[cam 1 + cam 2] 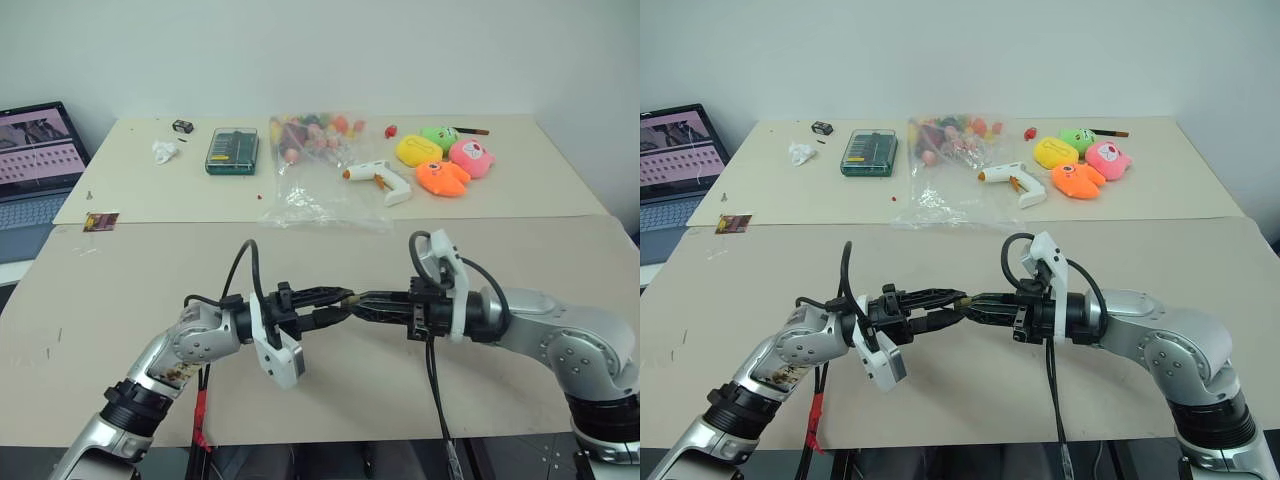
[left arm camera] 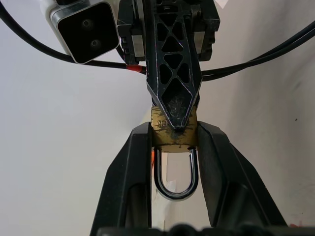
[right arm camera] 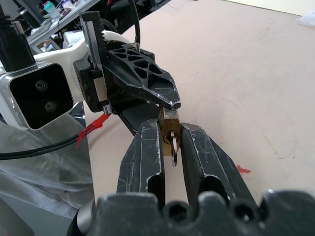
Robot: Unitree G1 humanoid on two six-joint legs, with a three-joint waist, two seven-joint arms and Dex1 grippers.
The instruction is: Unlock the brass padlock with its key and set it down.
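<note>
Beige tabletop (image 1: 120, 300) spreads under both arms in the left eye view, with a crumpled clear plastic bag (image 1: 315, 185) far behind the meeting fingertips, and beside the bag a white glue gun (image 1: 380, 178). Well in front of the bag, the left gripper (image 1: 335, 300) and the right gripper (image 1: 365, 302) meet tip to tip above the table.

From the left wrist, the brass padlock (image 2: 173, 132) sits clamped between the left gripper's fingers (image 2: 128, 182), its shackle looping back toward the wrist and seemingly not yet released. The right gripper's finger lies across the lock body.

From the right wrist, the right gripper's fingers (image 3: 145, 157) grip the padlock's body, the key seated in its end.

Risk, as I judge it: the grip on the small key looks shallow, so a twist could slip off it or lever the padlock out of the left fingers, dropping it on the table.
</note>
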